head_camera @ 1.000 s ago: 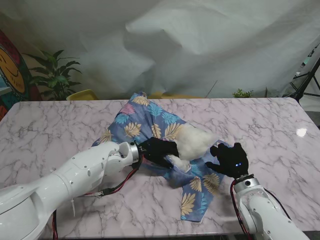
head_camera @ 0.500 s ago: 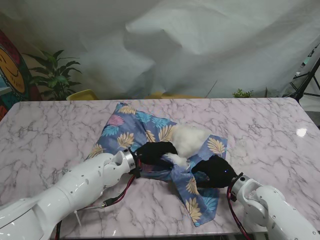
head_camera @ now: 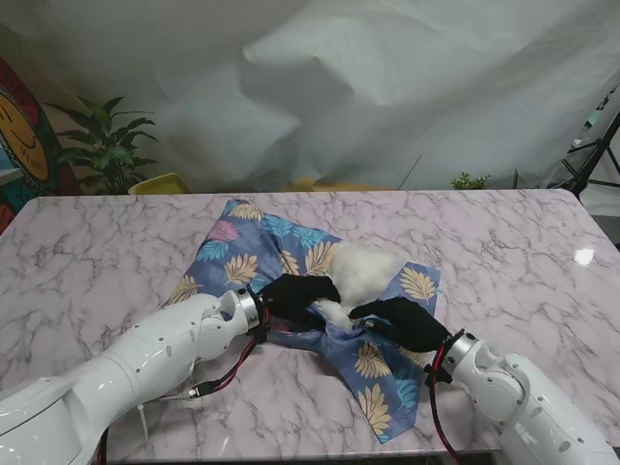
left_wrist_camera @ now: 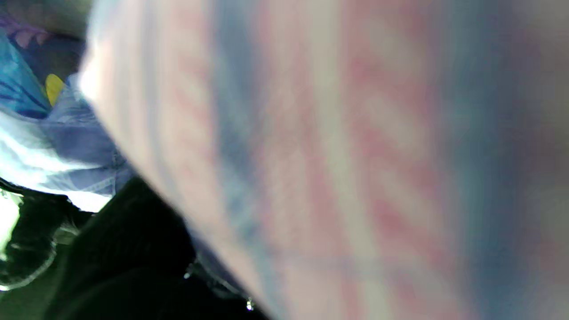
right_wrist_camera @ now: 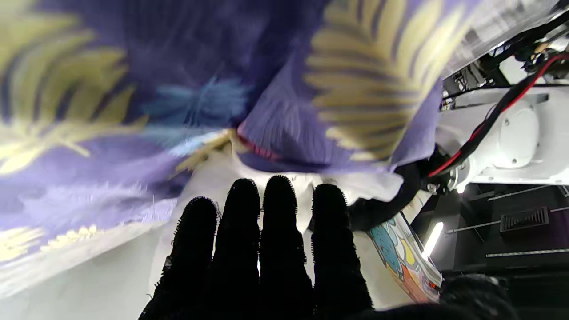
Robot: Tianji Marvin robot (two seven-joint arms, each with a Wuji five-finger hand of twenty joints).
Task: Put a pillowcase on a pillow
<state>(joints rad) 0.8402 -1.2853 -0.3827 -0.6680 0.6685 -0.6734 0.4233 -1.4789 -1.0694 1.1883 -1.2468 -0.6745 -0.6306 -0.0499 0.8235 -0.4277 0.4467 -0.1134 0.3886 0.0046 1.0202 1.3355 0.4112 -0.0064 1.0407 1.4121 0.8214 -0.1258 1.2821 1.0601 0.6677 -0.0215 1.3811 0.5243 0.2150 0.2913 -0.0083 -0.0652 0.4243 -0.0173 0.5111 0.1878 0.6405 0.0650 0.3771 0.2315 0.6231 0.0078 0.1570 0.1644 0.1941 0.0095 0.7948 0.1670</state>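
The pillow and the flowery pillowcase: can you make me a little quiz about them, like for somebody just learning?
1. True or false: the white pillow is completely inside the pillowcase.
2. Which hand is nearer the left side of the marble table? A) left hand B) right hand
3. Fill in: the pillowcase is blue with a pattern of ____.

Key:
1. False; a good part of the pillow shows bare between the folds.
2. A.
3. Leaves, mostly yellow, some blue and pink.
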